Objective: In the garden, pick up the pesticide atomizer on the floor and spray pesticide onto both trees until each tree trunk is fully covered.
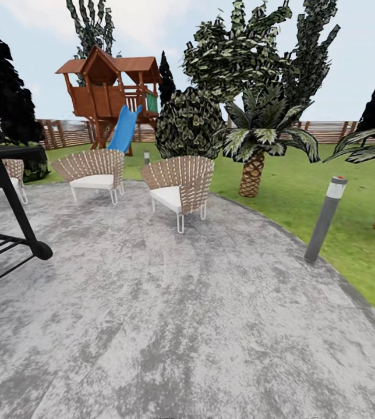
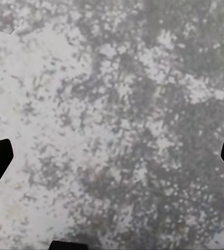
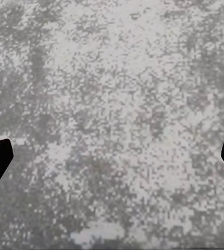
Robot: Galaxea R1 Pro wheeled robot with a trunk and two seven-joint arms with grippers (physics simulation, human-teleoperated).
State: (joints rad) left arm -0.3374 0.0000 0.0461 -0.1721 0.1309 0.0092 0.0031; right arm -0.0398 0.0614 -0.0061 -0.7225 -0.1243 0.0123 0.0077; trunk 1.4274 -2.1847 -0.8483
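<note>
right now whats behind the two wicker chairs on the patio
Behind the wicker chairs stand a wooden playhouse with a blue slide, a dark-leaved bush and the slatted fence. The bush covers whatever lies behind it.

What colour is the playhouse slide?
Blue; the slide shows best in the head view, leaning off the brown wooden playhouse.

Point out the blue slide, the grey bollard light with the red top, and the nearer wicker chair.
blue slide [image 1: 124, 129]: head view, middle of its chute.
grey bollard light [image 1: 324, 220]: head view, middle of its post.
nearer wicker chair [image 1: 181, 176]: head view, on its woven backrest.
</note>
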